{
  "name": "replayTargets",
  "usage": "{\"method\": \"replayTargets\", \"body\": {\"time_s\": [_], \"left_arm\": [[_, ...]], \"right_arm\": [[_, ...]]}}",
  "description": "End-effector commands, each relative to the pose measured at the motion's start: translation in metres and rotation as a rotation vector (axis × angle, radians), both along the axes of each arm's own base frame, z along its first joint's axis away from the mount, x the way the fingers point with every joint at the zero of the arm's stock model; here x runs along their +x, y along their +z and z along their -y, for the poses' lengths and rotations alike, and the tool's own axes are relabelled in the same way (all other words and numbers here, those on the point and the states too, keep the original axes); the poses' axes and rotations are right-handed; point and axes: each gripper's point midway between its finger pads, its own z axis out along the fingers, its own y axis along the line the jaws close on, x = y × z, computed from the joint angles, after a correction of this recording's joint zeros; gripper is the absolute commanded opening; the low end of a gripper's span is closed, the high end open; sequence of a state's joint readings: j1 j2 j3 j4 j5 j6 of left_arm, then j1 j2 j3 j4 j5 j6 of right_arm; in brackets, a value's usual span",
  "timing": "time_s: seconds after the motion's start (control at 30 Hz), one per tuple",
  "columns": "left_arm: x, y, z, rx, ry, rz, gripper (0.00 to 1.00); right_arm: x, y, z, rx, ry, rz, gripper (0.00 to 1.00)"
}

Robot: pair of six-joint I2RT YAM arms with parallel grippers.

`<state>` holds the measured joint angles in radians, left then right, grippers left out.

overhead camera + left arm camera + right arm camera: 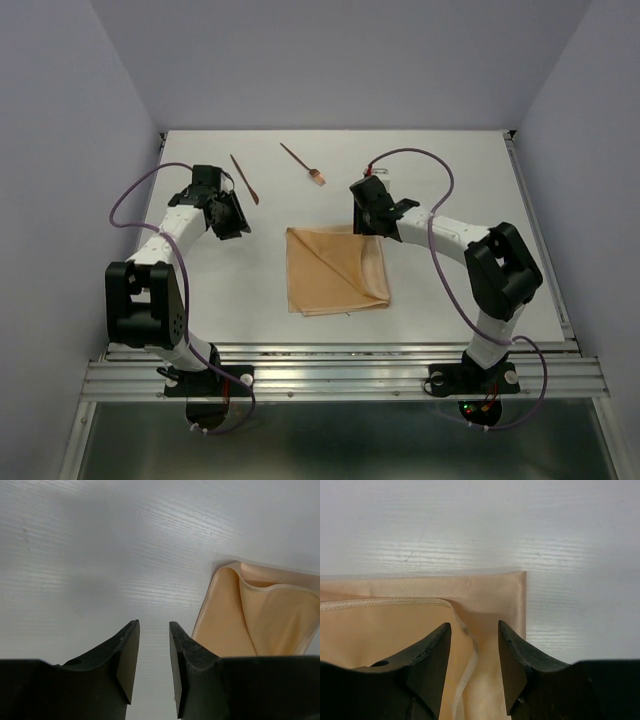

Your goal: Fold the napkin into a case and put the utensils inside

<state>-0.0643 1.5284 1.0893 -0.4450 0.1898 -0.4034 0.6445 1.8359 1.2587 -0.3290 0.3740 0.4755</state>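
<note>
The napkin (337, 272) lay folded into a rough square at the centre of the table (460, 170). The right gripper (474, 624) hovered over its upper right corner, fingers spread and pinching nothing. The left gripper (154, 626) hung to the napkin's left, fingers likewise apart and empty. The plain utensil (244, 179) and the forked utensil (303, 163) lay in the upper middle of the top view, apart from the napkin.

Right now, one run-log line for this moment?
napkin: folded, flat on table | forked utensil, plain utensil: beyond napkin | left gripper: open, beside napkin | right gripper: open, above napkin corner
</note>
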Motion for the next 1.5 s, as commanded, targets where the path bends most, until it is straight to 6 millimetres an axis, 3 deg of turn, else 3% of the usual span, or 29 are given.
{"method": "replayTargets", "body": {"time_s": [0.0, 0.13, 0.3, 0.43, 0.53, 0.6, 0.73, 0.87, 1.13, 1.43, 1.47], "left_arm": [[-0.004, 0.002, 0.023, 0.000, -0.075, 0.020, 0.41], [-0.010, -0.006, 0.052, 0.002, -0.144, -0.003, 0.36], [-0.013, -0.010, 0.085, -0.023, -0.221, -0.005, 0.26], [-0.013, -0.016, 0.110, -0.039, -0.285, -0.022, 0.15], [-0.010, -0.019, 0.119, -0.042, -0.303, -0.032, 0.07], [-0.007, -0.016, 0.127, -0.056, -0.323, -0.025, 0.00], [-0.004, -0.014, 0.137, -0.068, -0.351, -0.018, 0.00], [-0.001, -0.018, 0.140, -0.067, -0.358, -0.030, 0.00], [0.002, -0.015, 0.139, -0.052, -0.356, -0.026, 0.00], [0.000, -0.015, 0.137, -0.045, -0.353, -0.027, 0.00], [0.000, -0.015, 0.136, -0.040, -0.354, -0.027, 0.00]], "right_arm": [[0.013, 0.047, 0.012, 0.087, -0.041, 0.106, 0.48], [0.001, 0.045, -0.004, 0.160, 0.034, 0.053, 0.48], [-0.018, 0.031, -0.004, 0.188, 0.050, -0.005, 0.49], [-0.041, 0.034, -0.006, 0.252, 0.091, -0.044, 0.49], [-0.062, 0.027, -0.002, 0.284, 0.097, -0.088, 0.48], [-0.075, 0.034, 0.002, 0.312, 0.095, -0.091, 0.45], [-0.107, 0.030, 0.006, 0.319, 0.103, -0.130, 0.45], [-0.129, 0.011, 0.014, 0.311, 0.105, -0.187, 0.47], [-0.131, -0.001, -0.006, 0.348, 0.177, -0.230, 0.46], [-0.120, -0.014, -0.007, 0.312, 0.151, -0.236, 0.33], [-0.118, -0.014, -0.008, 0.315, 0.141, -0.236, 0.28]]}}
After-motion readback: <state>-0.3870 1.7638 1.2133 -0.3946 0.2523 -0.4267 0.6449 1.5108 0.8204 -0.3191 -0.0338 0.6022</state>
